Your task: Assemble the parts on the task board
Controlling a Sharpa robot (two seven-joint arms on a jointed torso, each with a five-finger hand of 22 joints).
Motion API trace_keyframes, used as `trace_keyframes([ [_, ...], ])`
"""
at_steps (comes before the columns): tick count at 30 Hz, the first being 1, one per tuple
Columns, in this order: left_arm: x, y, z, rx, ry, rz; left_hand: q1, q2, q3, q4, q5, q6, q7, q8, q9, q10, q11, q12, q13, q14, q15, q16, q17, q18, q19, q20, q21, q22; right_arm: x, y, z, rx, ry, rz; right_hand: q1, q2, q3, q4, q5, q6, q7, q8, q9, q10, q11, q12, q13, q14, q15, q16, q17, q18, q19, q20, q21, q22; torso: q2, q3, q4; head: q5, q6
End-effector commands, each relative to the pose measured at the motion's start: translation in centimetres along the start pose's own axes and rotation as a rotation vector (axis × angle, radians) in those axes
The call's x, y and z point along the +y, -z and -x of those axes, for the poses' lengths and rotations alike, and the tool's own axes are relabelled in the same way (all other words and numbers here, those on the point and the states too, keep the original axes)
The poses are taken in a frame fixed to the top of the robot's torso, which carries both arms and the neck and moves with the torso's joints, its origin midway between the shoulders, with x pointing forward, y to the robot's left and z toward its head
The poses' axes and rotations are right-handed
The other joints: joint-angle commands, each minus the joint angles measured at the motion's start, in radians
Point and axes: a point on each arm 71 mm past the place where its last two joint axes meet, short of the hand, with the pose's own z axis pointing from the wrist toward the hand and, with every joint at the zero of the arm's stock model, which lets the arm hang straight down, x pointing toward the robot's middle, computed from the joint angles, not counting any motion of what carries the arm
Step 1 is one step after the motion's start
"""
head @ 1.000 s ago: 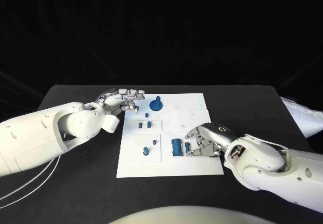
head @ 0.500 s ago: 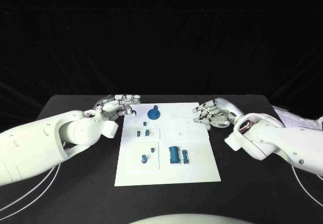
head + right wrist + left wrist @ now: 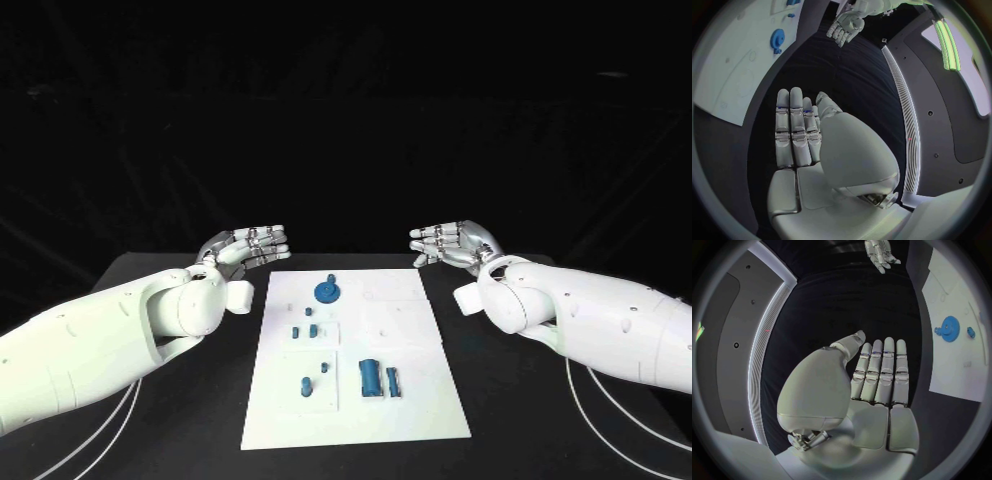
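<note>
Head view: task board (image 3: pixel 418 400) mid-table, blue parts (image 3: pixel 330 291) lying on it; left hand (image 3: pixel 248 246) and right hand (image 3: pixel 453 243) raised beyond far corners, released, holding nothing.
Left wrist view: fingers (image 3: pixel 881 371) straight, together.
Right wrist view: fingers (image 3: pixel 793 126) straight, together.

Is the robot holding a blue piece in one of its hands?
No, the left hand and the right hand both show flat, straight fingers with nothing in them, and the blue gear lies on the task board.
</note>
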Motion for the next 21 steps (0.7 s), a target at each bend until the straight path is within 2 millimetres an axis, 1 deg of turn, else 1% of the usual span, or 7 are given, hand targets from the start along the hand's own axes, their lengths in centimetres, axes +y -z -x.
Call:
trace_keyframes([
  [1,-0.2,-0.5,0.2,-0.048,0.027,-0.054,0.003,0.0,-0.003,0.005,0.002,-0.006,-0.003,-0.008,0.0,-0.002,0.008,-0.018,-0.001,0.006,0.01,-0.054,-0.027,0.022,-0.001,0.017,-0.028,-0.047,-0.1,-0.7,-0.2,0.016,-0.128,0.037,-0.019,0.004,0.019,-0.007,-0.005,0.001,-0.006,-0.006,0.0,0.014,0.0,-0.012,-0.032,0.022,-0.005,-0.015,0.003,0.007,0.028,-0.003,-0.026,-0.023,-0.016,-0.0002,-0.0038,-0.003,0.017],
  [4,0.0,-0.9,0.1,-0.057,0.028,-0.061,0.006,0.003,-0.005,0.005,0.002,-0.003,-0.001,-0.012,0.0,0.003,0.009,-0.033,-0.002,0.017,0.011,-0.097,-0.05,0.022,0.004,0.024,-0.047,-0.091,-0.4,-1.2,-0.4,0.015,-0.138,0.037,-0.041,0.0,0.041,-0.025,-0.005,0.005,-0.005,-0.007,0.0,0.032,-0.004,-0.021,-0.075,0.053,-0.008,-0.037,0.011,0.007,0.072,-0.009,-0.061,-0.056,-0.018,0.0017,-0.004,-0.001,0.026],
  [5,0.2,-0.7,-0.1,-0.026,0.009,-0.017,-0.408,0.038,-0.135,0.025,-0.084,-0.307,-0.055,-0.092,-0.067,-0.321,-0.043,-0.063,-0.063,-0.281,-0.029,-0.157,-0.087,-0.037,-0.246,-0.055,-0.119,-0.251,-0.4,-1.0,-0.2,-0.012,-0.056,0.004,-0.499,0.02,-0.004,-0.073,-0.051,-0.296,-0.056,-0.071,-0.066,-0.318,-0.039,-0.089,-0.148,-0.33,-0.059,-0.096,-0.152,-0.053,-0.263,-0.056,-0.14,-0.105,-0.011,0.0,-0.0029,-0.002,0.016],
  [10,0.6,-0.3,-0.5,-0.038,-0.005,-0.024,-0.559,0.055,-0.185,0.025,-0.084,-0.423,-0.074,-0.092,-0.067,-0.441,-0.054,-0.145,-0.063,-0.387,-0.043,-0.19,-0.107,-0.05,-0.339,-0.078,-0.119,-0.324,-0.4,-0.6,-0.9,-0.026,-0.071,0.011,-0.682,0.02,-0.014,-0.09,-0.072,-0.41,-0.078,-0.071,-0.066,-0.446,-0.053,-0.089,-0.148,-0.467,-0.059,-0.123,-0.211,-0.065,-0.38,-0.075,-0.178,-0.13,-0.022,0.0102,-0.0135,0.015,0.026],
  [11,0.7,-0.1,-0.6,-0.042,-0.01,-0.026,-0.594,0.058,-0.197,0.025,-0.084,-0.449,-0.079,-0.092,-0.067,-0.468,-0.058,-0.145,-0.063,-0.412,-0.046,-0.197,-0.111,-0.054,-0.361,-0.085,-0.119,-0.339,-0.3,-0.5,-1.1,-0.03,-0.076,0.013,-0.717,0.02,-0.085,-0.093,-0.076,-0.433,-0.082,-0.071,-0.066,-0.472,-0.124,-0.089,-0.148,-0.496,-0.059,-0.128,-0.223,-0.07,-0.404,-0.078,-0.184,-0.134,-0.026,0.0139,-0.0173,0.022,0.03],
  [20,2.3,2.9,-2.6,-0.113,-0.1,-0.082,-0.83,0.128,-0.272,0.025,-0.084,-0.625,-0.18,-0.092,-0.067,-0.654,-0.143,-0.145,-0.063,-0.581,-0.12,-0.237,-0.19,-0.076,-0.504,-0.128,-0.119,-0.437,0.4,2.3,-5.1,-0.112,-0.158,0.029,-0.983,0.02,-0.085,-0.19,-0.168,-0.607,-0.114,-0.071,-0.066,-0.671,-0.124,-0.089,-0.148,-0.712,-0.059,-0.164,-0.316,-0.092,-0.592,-0.168,-0.234,-0.166,-0.05,0.0352,-0.0392,0.058,0.051],
  [21,2.5,3.5,-3.0,-0.125,-0.117,-0.095,-0.859,0.128,-0.281,0.025,-0.084,-0.647,-0.18,-0.092,-0.067,-0.677,-0.143,-0.145,-0.063,-0.602,-0.12,-0.243,-0.19,-0.076,-0.522,-0.133,-0.119,-0.449,0.6,2.8,-5.8,-0.127,-0.171,0.028,-1.016,0.02,-0.085,-0.19,-0.168,-0.628,-0.184,-0.071,-0.066,-0.695,-0.124,-0.089,-0.148,-0.739,-0.059,-0.169,-0.328,-0.092,-0.615,-0.168,-0.24,-0.237,-0.05,0.0352,-0.0392,0.058,0.051],
])
